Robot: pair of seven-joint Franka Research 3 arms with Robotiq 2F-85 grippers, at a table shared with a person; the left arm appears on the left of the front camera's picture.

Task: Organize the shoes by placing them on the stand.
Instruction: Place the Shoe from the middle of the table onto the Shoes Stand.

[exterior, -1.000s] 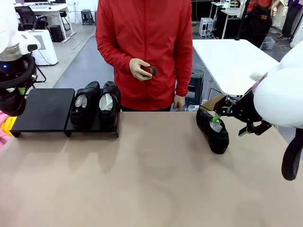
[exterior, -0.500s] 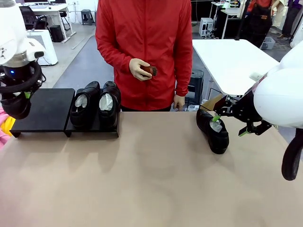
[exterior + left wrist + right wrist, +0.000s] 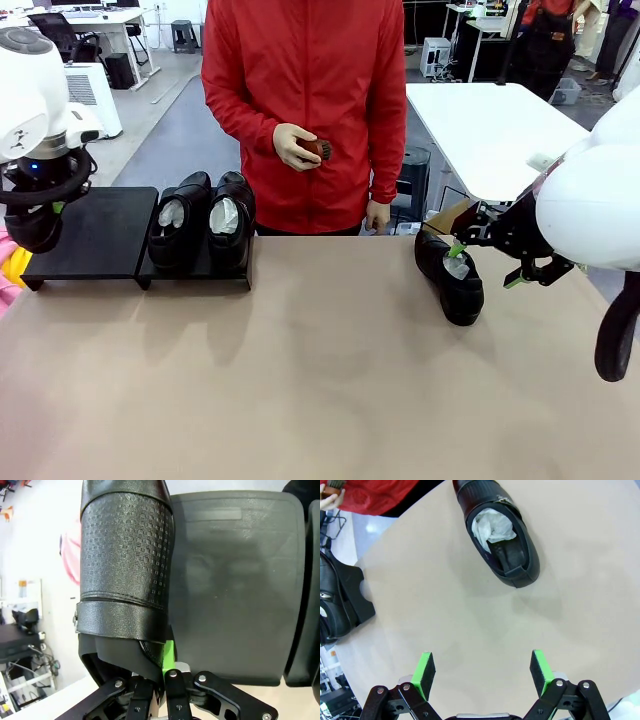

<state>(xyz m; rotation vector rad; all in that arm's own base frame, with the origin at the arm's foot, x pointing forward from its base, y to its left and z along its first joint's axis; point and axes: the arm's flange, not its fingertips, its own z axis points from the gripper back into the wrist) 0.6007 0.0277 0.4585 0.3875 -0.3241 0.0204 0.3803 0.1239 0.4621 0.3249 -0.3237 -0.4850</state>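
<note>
Your left gripper [image 3: 165,662] is clamped on a black shoe [image 3: 125,555] over the left edge of the stand [image 3: 100,235]; the bare left section [image 3: 235,580] lies just to its right. Your right gripper [image 3: 482,672] is wide open and empty, near the last shoe [image 3: 450,275] on the table [image 3: 320,380].

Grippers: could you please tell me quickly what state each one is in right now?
Left gripper: closed on a black shoe.
Right gripper: open, holding nothing.
</note>
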